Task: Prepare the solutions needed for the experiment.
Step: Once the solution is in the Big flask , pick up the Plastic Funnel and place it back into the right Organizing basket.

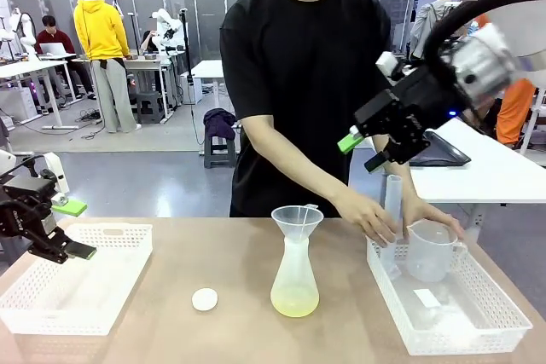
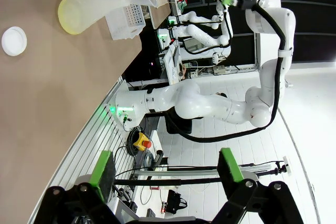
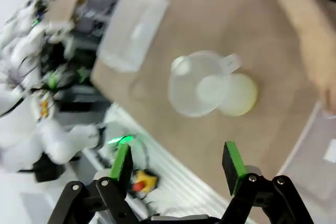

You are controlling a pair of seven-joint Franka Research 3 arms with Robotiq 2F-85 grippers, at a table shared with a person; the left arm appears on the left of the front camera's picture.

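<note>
Solutions (image 1: 294, 300): noted pooled low in the funnel-topped flask (image 1: 294, 266) near the counter's middle, staged for pouring, left gripper (image 1: 77, 229) apart over the left-edge basket (image 1: 111, 229), right gripper (image 1: 362, 153) apart, raised clear.

The tabletop (image 1: 247, 253) is smooth, matt brown. The flask (image 1: 294, 268) and funnel (image 1: 297, 219) look like frosted, translucent plastic; the solutions (image 1: 294, 300) are pale yellow and see-through. The left basket (image 1: 102, 229) and right basket (image 1: 461, 343) are white perforated plastic. The jug (image 1: 429, 249) is clear and glossy.
</note>
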